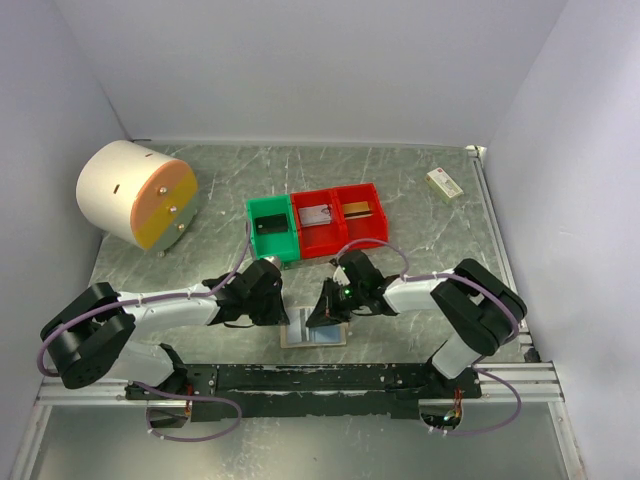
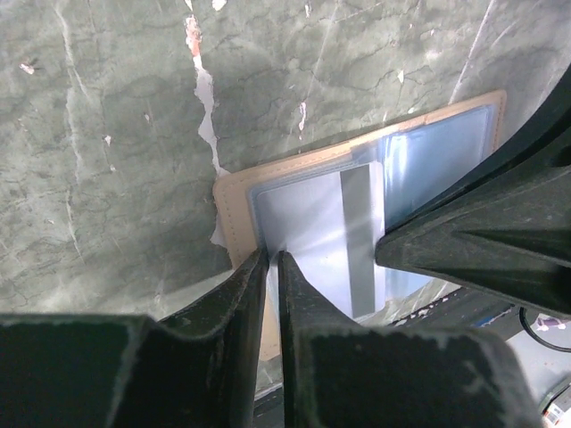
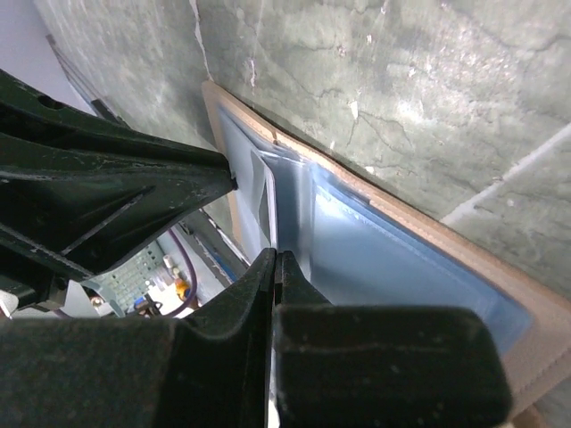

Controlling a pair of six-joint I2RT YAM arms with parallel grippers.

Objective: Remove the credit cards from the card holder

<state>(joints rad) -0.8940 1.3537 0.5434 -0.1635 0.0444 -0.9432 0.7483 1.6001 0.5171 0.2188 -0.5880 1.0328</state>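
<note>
Flat tan card holder, glossy blue-grey pockets, left gripper pinching its edge, right gripper closed tight

no legible txt or nos. anywhere, print on small white-green box too tiny to read

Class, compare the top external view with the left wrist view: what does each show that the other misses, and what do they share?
Only the top view: a green plastic bin holding a dark card, two red plastic bins holding a silver-grey card and a gold card, a cream cylinder with an orange face, and a small white-and-green box.
Only the left wrist view: the left arm's jaws nearly together at the edge of a pale blue pocket.
Both: the tan folding card holder on the green marbled table.
</note>
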